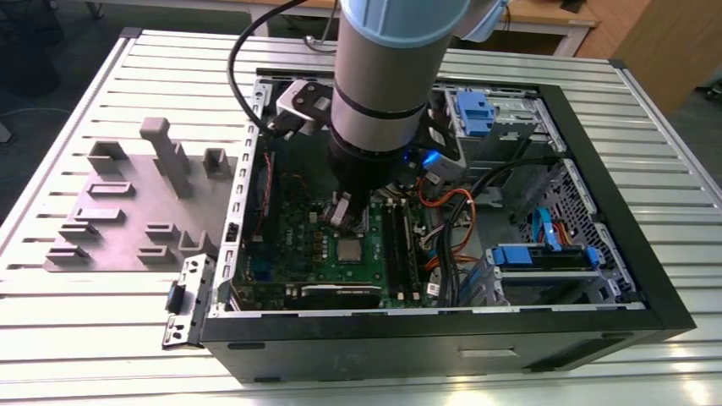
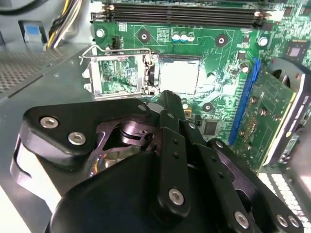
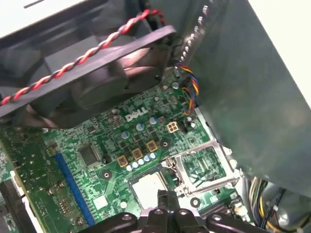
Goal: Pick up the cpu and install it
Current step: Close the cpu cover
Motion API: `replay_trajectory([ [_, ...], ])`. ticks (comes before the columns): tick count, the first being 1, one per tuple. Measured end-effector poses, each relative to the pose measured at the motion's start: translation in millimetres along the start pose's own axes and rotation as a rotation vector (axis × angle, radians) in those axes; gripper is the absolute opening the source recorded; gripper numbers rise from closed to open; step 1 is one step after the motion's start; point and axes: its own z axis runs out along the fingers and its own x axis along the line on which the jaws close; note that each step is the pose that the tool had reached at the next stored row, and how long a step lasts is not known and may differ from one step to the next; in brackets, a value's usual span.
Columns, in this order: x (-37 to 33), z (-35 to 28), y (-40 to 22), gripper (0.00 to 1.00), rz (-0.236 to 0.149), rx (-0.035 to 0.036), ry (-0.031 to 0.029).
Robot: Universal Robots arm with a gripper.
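The cpu (image 2: pixel 180 75) is a silvery square chip lying flat in its socket on the green motherboard (image 2: pixel 214 43), inside the open computer case (image 1: pixel 609 254). The exterior view has the cpu (image 1: pixel 350 248) just below the arm's tip. Beside it the silver socket bracket (image 2: pixel 116 75) stands flipped open. My gripper (image 2: pixel 167 97) hovers just short of the cpu, its black fingers drawn together with nothing between them. In the first wrist view the gripper (image 3: pixel 167 195) points at the cpu (image 3: pixel 148 187), with the open bracket (image 3: pixel 201 165) next to it.
Memory sticks (image 2: pixel 180 14) run along the board beyond the socket. A black fan (image 3: pixel 97 73) with a red-black twisted wire hangs close over the board. Orange and black cables (image 1: pixel 451 211) and blue drive caddies (image 1: pixel 542 254) sit at the exterior view's right. A grey fixture plate (image 1: pixel 124 211) lies outside the case.
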Motion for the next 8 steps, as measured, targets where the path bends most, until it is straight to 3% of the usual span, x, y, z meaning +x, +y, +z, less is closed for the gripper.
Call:
replay_trajectory([
  [3,0.1,1.0,-0.1,0.11,-0.032,-0.0006,0.0019],
  [8,-1.4,2.8,-3.2,0.11,-0.033,0.0002,0.0016],
])
